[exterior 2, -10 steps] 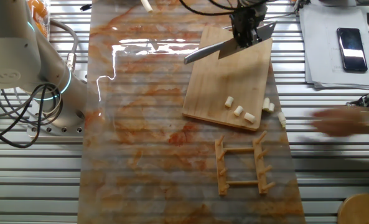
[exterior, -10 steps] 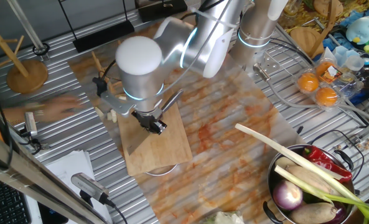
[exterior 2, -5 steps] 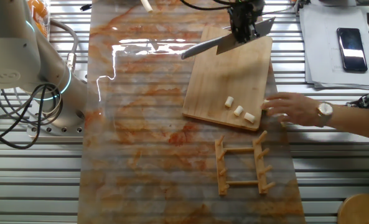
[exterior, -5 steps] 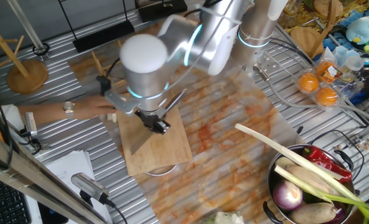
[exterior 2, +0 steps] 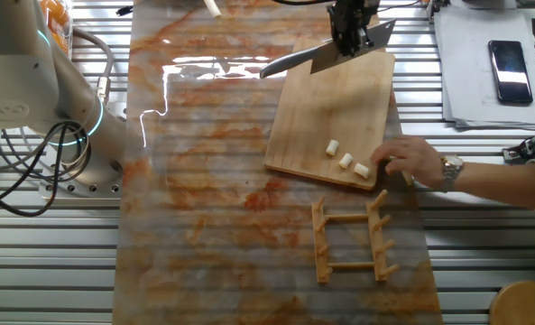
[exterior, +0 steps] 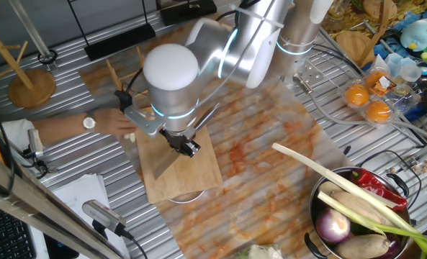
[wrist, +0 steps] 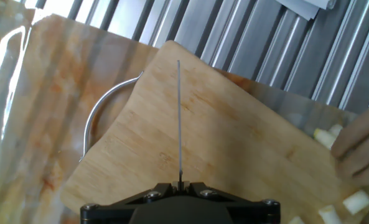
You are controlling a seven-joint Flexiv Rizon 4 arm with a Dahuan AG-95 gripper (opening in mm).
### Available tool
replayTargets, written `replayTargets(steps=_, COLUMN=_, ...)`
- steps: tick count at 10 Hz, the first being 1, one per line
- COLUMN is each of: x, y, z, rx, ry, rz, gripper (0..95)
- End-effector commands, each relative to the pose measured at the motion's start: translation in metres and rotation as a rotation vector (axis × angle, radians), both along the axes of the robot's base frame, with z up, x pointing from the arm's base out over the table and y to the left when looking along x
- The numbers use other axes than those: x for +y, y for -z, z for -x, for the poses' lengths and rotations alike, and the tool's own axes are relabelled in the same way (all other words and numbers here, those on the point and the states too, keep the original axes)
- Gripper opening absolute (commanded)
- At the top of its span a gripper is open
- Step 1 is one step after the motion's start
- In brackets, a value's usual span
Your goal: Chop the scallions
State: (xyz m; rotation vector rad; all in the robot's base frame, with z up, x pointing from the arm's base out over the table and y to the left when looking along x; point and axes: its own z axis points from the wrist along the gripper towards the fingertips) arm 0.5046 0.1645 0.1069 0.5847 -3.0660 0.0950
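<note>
While the end effector [exterior 2: 351, 36] hangs over the far end of the cutting board [exterior 2: 335, 113], it is clamped on the blade of a knife [exterior 2: 317, 56], whose handle points out past the board's edge over the marbled mat [exterior 2: 213, 181]. In the hand view the blade [wrist: 178, 118] appears edge-on as a thin line above bare wood, not touching it. The scallions [exterior 2: 346, 161] lie as three short pale chunks in a row near the board's other end, well apart from the blade; more pale pieces sit at that board edge, partly hidden. A person's hand [exterior 2: 410, 161], with a wristwatch [exterior 2: 447, 171], reaches in from the side and rests at the board's corner just beside the chunks; in the hand view its fingers [wrist: 361, 146] cover part of the pieces there. A wooden rack [exterior 2: 350, 242] lies flat on the mat just beyond that end of the board, near the hand. One fixed view shows the board [exterior: 181, 169] overhanging a round metal rim beneath it, and a metal bowl [exterior: 321, 198] holding a long green-leafed stalk [exterior: 343, 183], a purple onion [exterior: 334, 227] and a red pepper [exterior: 379, 188] at the bench [exterior: 328, 129] corner, well apart. The board's middle is open wood; a phone [exterior 2: 508, 71] lies on papers beside the board.
</note>
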Motion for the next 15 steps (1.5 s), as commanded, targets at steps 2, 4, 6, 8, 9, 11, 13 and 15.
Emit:
replayTargets(steps=2, x=0.0019, y=0.0009, z=-0.0005, rx=0.004, ry=0.011, rz=0.000, gripper=0.0)
replayTargets(steps=4, x=0.0020, y=0.0005, z=0.0000, rx=-0.010, ry=0.046, rz=0.005, gripper=0.0)
replayTargets(steps=6, x=0.0022, y=0.0002, z=0.0004, rx=-0.022, ry=0.073, rz=0.015, gripper=0.0)
replayTargets(steps=8, x=0.0016, y=0.0005, z=0.0006, rx=-0.012, ry=0.075, rz=0.025, gripper=0.0)
replayTargets(steps=9, x=0.0017, y=0.0004, z=0.0006, rx=-0.013, ry=0.066, rz=0.023, gripper=0.0)
replayTargets(steps=11, x=0.0017, y=0.0003, z=0.0007, rx=-0.002, ry=0.037, rz=0.024, gripper=0.0)
replayTargets(steps=13, x=0.0022, y=-0.0004, z=0.0014, rx=-0.003, ry=0.023, rz=0.023, gripper=0.0)
replayTargets(steps=15, x=0.0022, y=-0.0004, z=0.0015, rx=0.004, ry=0.007, rz=0.025, gripper=0.0)
